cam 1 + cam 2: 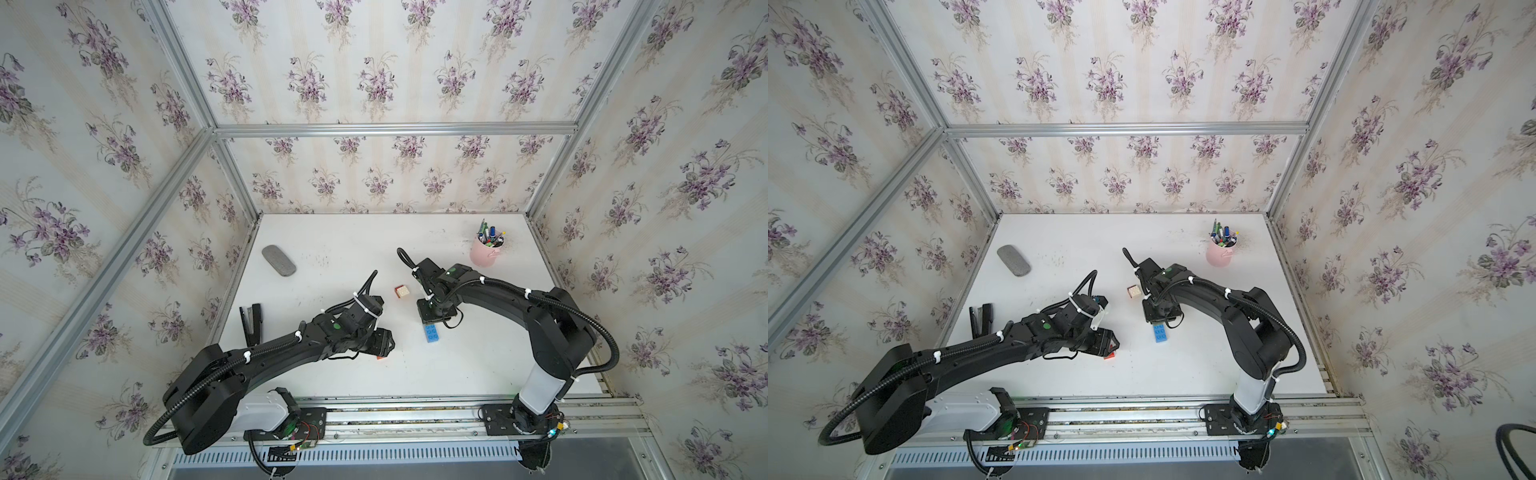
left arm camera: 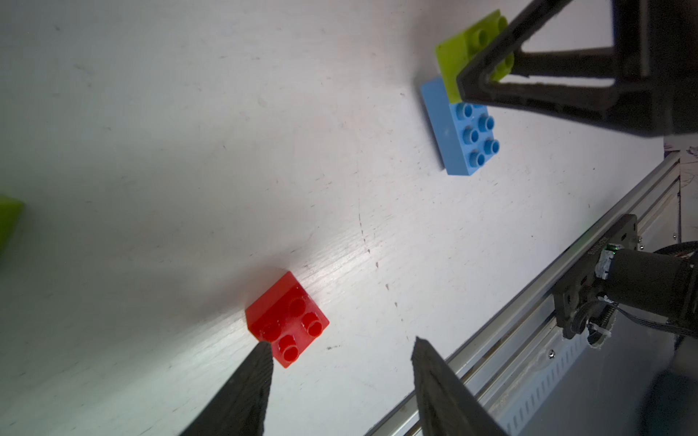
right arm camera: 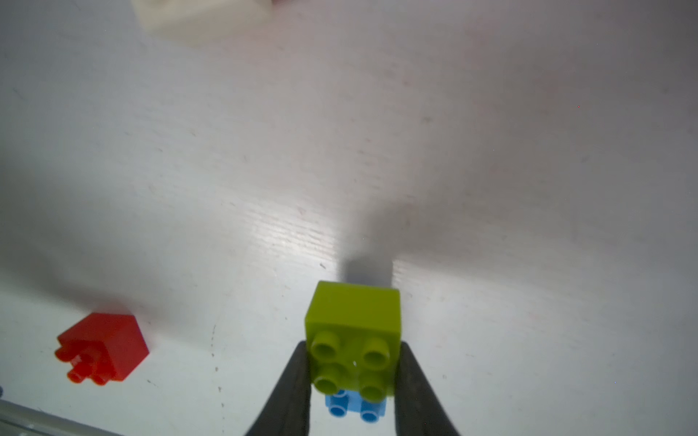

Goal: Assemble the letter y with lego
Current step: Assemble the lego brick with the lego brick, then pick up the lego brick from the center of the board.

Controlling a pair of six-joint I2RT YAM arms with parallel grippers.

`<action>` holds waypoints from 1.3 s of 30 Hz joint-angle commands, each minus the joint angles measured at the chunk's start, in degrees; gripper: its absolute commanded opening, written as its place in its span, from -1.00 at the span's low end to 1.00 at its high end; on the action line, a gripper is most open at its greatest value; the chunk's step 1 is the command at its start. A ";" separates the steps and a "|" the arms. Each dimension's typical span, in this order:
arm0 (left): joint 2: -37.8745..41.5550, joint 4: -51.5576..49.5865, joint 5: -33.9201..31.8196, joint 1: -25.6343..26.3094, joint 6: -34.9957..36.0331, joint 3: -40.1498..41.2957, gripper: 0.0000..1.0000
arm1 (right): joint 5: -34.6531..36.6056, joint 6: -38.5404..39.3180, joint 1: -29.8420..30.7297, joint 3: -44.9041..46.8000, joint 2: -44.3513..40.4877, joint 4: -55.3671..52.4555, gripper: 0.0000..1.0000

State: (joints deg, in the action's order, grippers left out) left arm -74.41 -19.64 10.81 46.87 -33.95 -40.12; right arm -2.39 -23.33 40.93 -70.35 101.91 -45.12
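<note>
- The lime green square studded brick sits over one end of the longer blue studded brick, which lies flat on the white tabletop, near the middle towards the right arm's side. It cannot be told whether the two are fully pressed together.
- The right gripper has its fingers pinching this green brick by two opposite sides.
- Nothing holds the blue brick down. A push on its end could likely tip up the free end or slide it, leaving the studs half-seated.
- If the green brick is only loosely on, opening the fingers or lifting away could drag it off or skew it.
- The red square studded brick lies alone on the tabletop, turned cornerwise to the left gripper. Its fingers are spread and hold nothing, with both tips well above the brick.
- Closing from there would probably meet only air above the red brick rather than seize it.
- The small white square brick lies apart beyond the right gripper, and a second green piece shows at the left wrist view's edge. A wide sweep of either arm could knock them.
</note>
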 commanded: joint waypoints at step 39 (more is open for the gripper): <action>16.58 -12.76 -12.64 -11.20 -12.44 6.96 0.22 | -7.72 3.35 8.43 -4.78 -1.09 5.11 0.06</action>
State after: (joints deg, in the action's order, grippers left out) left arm -58.92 -27.53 0.32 36.42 -43.40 -33.50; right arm -7.20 -20.97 47.70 -75.20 100.27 -41.12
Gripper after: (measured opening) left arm 0.611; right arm 0.529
